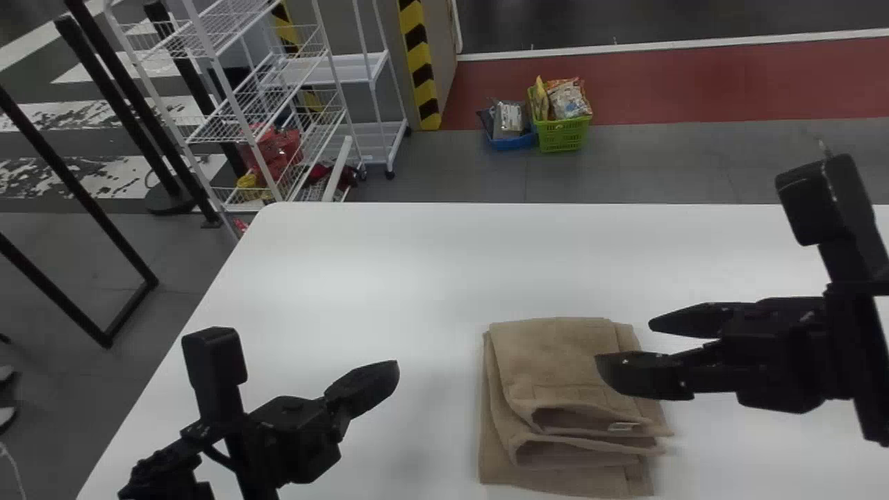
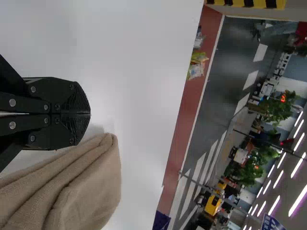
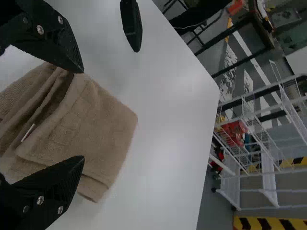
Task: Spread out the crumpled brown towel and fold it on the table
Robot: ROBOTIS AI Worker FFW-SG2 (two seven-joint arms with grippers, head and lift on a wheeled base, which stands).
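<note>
the towel (image 1: 555,354) is made of cloth, matt and a little rough, with short pile. the table (image 1: 361,278) is smooth, with a slight gloss. the left gripper (image 1: 393,369) and the right gripper (image 1: 623,343) have matt fingers, finely ribbed, and their screws (image 2: 12,125) look like shiny metal. the baskets (image 1: 564,135) appear to be plastic.

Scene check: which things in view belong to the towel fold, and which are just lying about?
Job:
- brown towel, layered in a folded stack
- table under it
- right gripper, open at the towel
- left gripper, shut, beside it

Just about:
- green basket, packets inside
- blue basket
- white racks
- striped pillar
</note>
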